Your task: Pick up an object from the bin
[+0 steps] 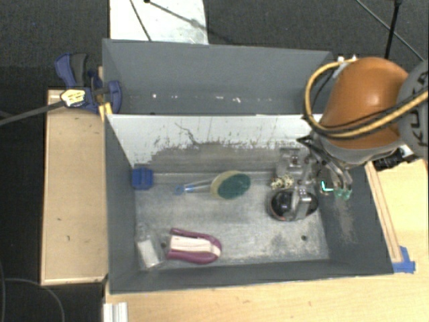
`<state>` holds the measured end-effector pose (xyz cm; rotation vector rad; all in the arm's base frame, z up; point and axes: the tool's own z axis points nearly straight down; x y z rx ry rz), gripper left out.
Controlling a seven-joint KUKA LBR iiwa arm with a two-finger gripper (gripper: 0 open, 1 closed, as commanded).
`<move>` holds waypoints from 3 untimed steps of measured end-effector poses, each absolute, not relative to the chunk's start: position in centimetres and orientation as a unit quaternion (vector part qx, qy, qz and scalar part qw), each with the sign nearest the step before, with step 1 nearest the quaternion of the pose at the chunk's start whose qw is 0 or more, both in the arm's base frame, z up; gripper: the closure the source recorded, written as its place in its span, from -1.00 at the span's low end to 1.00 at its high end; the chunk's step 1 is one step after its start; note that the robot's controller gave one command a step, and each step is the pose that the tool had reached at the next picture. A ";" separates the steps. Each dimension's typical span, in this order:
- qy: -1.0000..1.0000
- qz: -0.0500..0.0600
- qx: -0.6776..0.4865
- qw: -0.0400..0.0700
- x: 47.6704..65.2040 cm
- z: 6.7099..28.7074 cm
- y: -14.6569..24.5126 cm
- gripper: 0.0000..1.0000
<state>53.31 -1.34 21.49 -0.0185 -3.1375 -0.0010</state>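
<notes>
My gripper (298, 188) hangs low over the right part of the bin floor, under the arm's orange cover. Right below it, touching or nearly touching, is a small dark round thing (282, 206) with a shiny rim; whether it is held I cannot tell. To the left of the gripper lies a brush with a green oval head (232, 184) and a clear bluish handle that points left.
A small blue block (141, 178) sits by the left wall. Near the front left lie a purple and white oblong thing (193, 245) and a clear small piece (146, 249). The bin's right wall is close behind the gripper.
</notes>
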 end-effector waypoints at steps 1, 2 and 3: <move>-0.988 -0.001 -0.153 -0.003 49.9 25.8 0.8 -1.00; -0.989 0.001 -0.146 0.002 56.6 12.1 -3.0 -1.00; -0.987 0.001 -0.158 0.000 55.6 8.1 -11.8 -1.00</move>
